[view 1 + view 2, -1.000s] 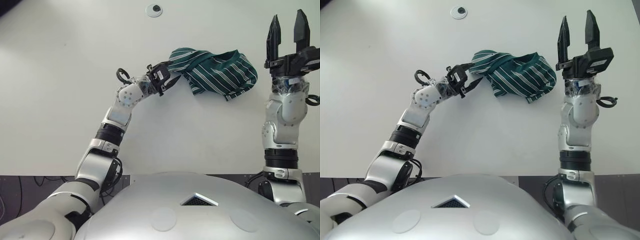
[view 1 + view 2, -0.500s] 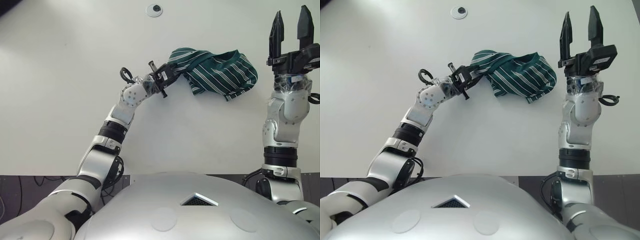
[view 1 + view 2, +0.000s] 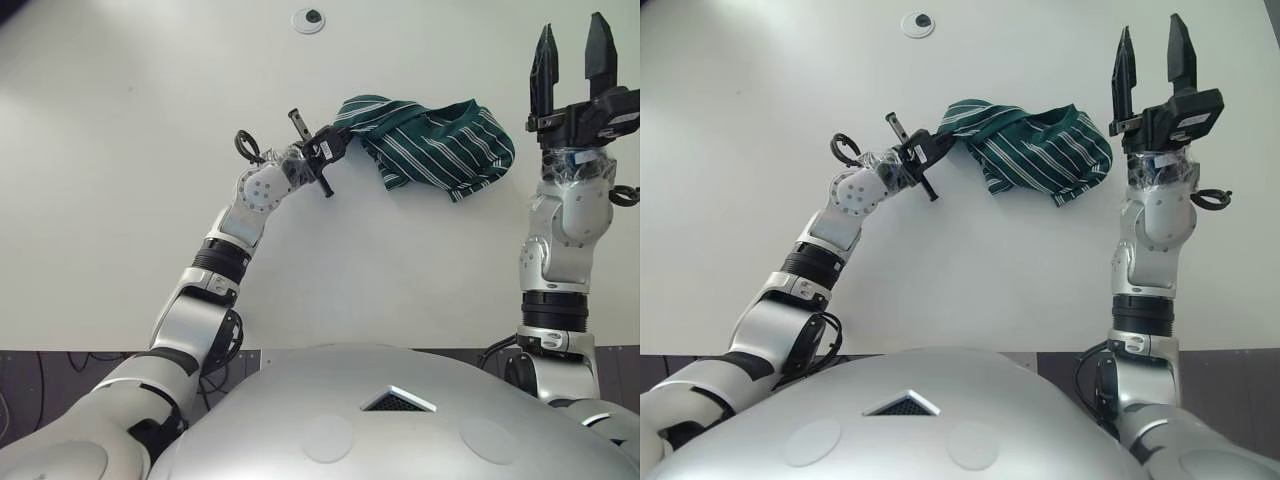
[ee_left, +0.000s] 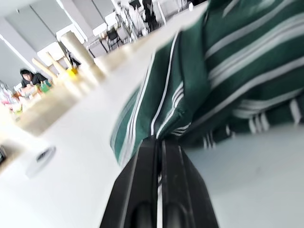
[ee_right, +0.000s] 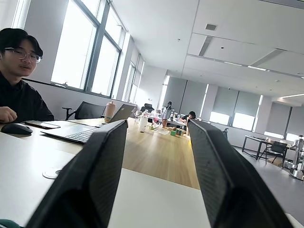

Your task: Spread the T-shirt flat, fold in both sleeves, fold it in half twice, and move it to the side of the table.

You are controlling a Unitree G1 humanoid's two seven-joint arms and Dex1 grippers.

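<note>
T-shirt (image 3: 430, 145), dark green with thin white stripes, is lying crumpled in 1 heap on the white table (image 3: 120, 200). It is not lying flat: folds are piling over each other, and I cannot tell the sleeves apart from the body.

Left gripper (image 3: 338, 135) is sitting at the T-shirt's left edge. Its 2 fingers (image 4: 142, 190) are pressing together on a fold of the striped cloth. In the left wrist view the hem is running straight into the closed fingertips. The pinched corner is stretching out to a point on the T-shirt's left, while the rest of the heap is bunching up to its right. The left forearm is slanting in from the near left of the T-shirt.

Right gripper (image 3: 572, 35) is hovering just to the right of the T-shirt, apart from the cloth. Its 2 fingers (image 5: 95, 185) are standing wide apart, holding nothing. The fingertips are pointing past the T-shirt toward the far side of the table. It is well above the surface. The right forearm is standing at the T-shirt's near right.

1 small round disc (image 3: 309, 20) is lying on the table beyond the T-shirt, to its far left and well apart from it.
</note>
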